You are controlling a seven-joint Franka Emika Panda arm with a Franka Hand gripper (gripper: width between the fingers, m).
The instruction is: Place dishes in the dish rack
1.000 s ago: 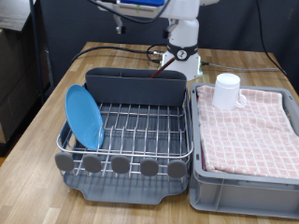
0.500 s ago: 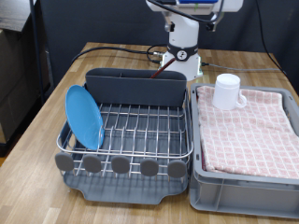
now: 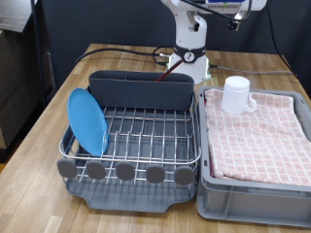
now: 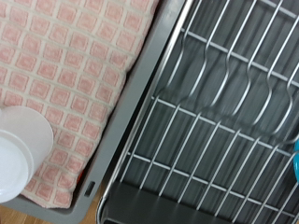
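The light-blue plate (image 3: 87, 121) already stands on edge in the dish rack (image 3: 146, 131), slotted among the wires at the exterior view's left side and leaning a little against the rack's rim. The rack itself sits on the wooden table (image 3: 34, 146), with its dark grey caddy (image 3: 141, 89) across the far end, a row of round grey knobs (image 3: 124, 172) along the near edge and the grey drip tray (image 3: 136, 199) poking out below them. The white mug (image 3: 236, 94) is not in the rack yet: it stands upside down on the pink checked cloth (image 3: 258, 136) in the grey crate (image 3: 209, 189), at the far corner of the crate nearest the rack, its handle turned to the exterior view's right. I cannot make out the wooden spoon in either view. My arm (image 3: 191, 39) rises behind the caddy at the top of the exterior view, and my fingers are near the top edge there. My wrist view looks straight down from high up on the rack's wires (image 4: 224, 103), the crate's edge, the cloth (image 4: 65, 65) and the mug's base (image 4: 19, 154), with a sliver of the plate (image 4: 295, 159) at the border; no fingertips show, so I cannot tell whether they are spread or closed, and nothing is seen held between them.
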